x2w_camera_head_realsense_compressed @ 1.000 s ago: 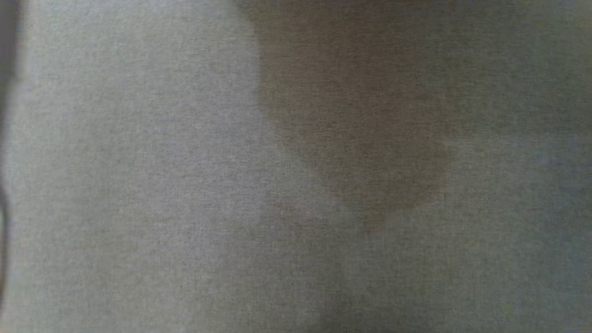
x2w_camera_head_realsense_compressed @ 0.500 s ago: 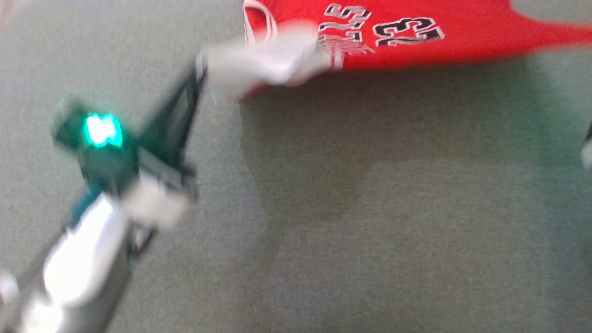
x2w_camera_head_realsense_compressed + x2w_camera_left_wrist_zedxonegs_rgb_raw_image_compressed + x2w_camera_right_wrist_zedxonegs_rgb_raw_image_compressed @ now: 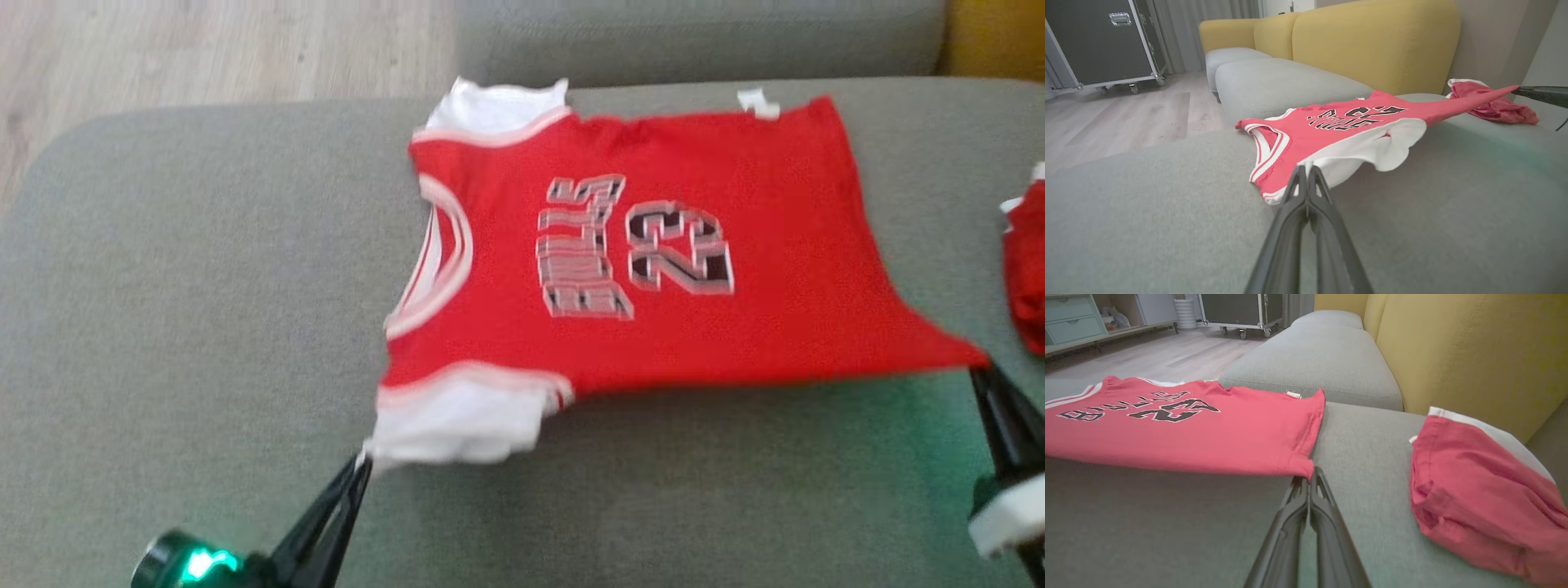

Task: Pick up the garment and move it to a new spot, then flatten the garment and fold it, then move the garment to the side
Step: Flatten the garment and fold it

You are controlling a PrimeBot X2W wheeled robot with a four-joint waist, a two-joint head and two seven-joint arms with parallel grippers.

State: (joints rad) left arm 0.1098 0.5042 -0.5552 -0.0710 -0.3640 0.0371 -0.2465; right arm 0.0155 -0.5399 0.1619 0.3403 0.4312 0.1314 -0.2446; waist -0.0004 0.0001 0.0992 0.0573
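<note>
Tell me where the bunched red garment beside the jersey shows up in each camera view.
Head view: bunched red garment at the right edge, mid-height, cut off by the frame.
Left wrist view: garment upper right, behind the stretched corner of the jersey.
Right wrist view: garment right side, middle to lower.
Shared landmark: the black number on the jersey, left of that garment in all three.

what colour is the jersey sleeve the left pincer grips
White sleeve on the red jersey; best seen in the left wrist view.
</note>
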